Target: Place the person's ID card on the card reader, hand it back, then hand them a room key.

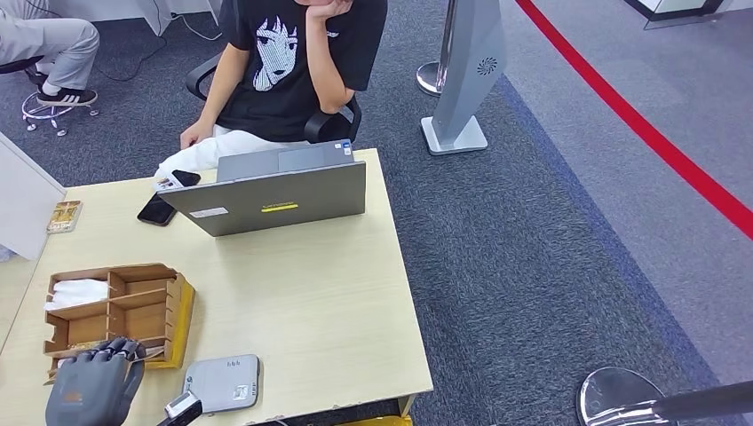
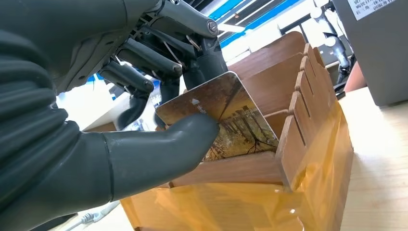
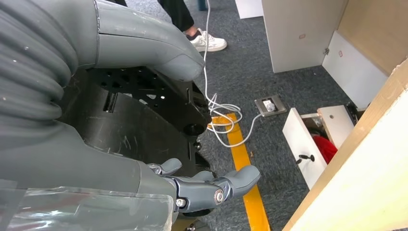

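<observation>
My left hand is at the near end of the wooden compartment box on the table's left. In the left wrist view its thumb and fingers pinch a room key card printed with autumn trees. The card's lower edge is still inside a box compartment. The grey card reader lies just right of that hand at the table's near edge. My right hand hangs below the table edge, fingers apart, holding nothing. The person sits behind the table, chin propped on one hand.
A grey laptop stands at the table's far side with a black phone to its left. Another small dark device lies by the person's hand. A small card holder sits far left. Cables run over the floor.
</observation>
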`<act>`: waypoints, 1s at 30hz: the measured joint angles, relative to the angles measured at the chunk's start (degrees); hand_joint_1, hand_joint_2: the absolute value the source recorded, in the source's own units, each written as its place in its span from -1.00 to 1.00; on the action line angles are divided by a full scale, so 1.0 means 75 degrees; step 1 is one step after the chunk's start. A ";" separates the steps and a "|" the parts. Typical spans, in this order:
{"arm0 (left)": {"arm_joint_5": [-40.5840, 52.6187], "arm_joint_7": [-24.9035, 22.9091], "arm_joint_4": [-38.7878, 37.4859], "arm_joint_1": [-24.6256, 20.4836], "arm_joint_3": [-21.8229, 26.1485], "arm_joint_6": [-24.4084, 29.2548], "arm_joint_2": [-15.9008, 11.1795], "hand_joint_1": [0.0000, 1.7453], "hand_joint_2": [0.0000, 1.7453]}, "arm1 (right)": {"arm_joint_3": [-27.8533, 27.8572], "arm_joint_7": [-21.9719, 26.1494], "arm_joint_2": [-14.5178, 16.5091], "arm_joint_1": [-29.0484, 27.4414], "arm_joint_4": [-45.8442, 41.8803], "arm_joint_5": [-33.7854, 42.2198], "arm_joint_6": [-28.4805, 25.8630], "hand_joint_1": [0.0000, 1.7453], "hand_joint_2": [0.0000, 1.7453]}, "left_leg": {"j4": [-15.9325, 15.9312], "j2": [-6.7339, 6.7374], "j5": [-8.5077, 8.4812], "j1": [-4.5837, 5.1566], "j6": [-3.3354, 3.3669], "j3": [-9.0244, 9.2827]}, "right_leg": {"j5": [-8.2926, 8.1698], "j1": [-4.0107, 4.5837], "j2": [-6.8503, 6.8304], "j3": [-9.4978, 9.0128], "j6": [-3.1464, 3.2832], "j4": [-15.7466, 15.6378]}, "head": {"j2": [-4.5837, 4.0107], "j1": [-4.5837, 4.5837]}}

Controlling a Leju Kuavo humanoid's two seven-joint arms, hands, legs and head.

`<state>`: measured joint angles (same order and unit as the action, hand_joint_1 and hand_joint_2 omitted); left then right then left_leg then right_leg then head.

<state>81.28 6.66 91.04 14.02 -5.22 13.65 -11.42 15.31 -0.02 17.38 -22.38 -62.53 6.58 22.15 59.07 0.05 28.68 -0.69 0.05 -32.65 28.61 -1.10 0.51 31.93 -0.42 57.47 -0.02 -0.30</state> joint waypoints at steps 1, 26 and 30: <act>-0.0071 0.0010 0.0062 -0.0010 0.0006 -0.0007 0.0011 1.00 1.00 | -0.0005 0.0001 0.0000 -0.0002 -0.0001 -0.0009 -0.0040 -1.00 1.00 | 0.0000 0.0000 0.0000 0.0000 0.0000 0.0000 | 0.0000 0.0000 0.0000 0.0000 0.0000 0.0000 | 0.0000 0.0000; -0.0594 -0.0267 0.2180 -0.2728 0.0068 -0.1814 -0.0494 1.00 1.00 | -0.0378 0.0000 0.0000 0.0065 0.0112 -0.0294 -0.0055 -1.00 1.00 | 0.0001 -0.0002 -0.0021 -0.0005 -0.0018 0.0003 | -0.0015 0.0003 0.0001 0.0001 0.0018 0.0006 | 0.0000 -0.0003; -0.0558 -0.0294 0.1531 -0.3199 0.0156 -0.1820 -0.0768 1.00 1.00 | -0.0328 -0.0014 0.0000 0.0097 0.0173 -0.0365 0.0082 -1.00 1.00 | 0.0001 0.0001 -0.0023 -0.0006 -0.0020 0.0002 | -0.0015 0.0005 0.0007 0.0003 0.0019 0.0009 | 0.0000 -0.0005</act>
<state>77.09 4.45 102.53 -9.98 -4.05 0.00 -17.18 12.85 -0.13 17.38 -21.65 -61.24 3.85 22.76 59.08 0.06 28.51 -0.74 -0.10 -32.64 28.50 -1.06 0.56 31.96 -0.28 57.54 -0.02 -0.33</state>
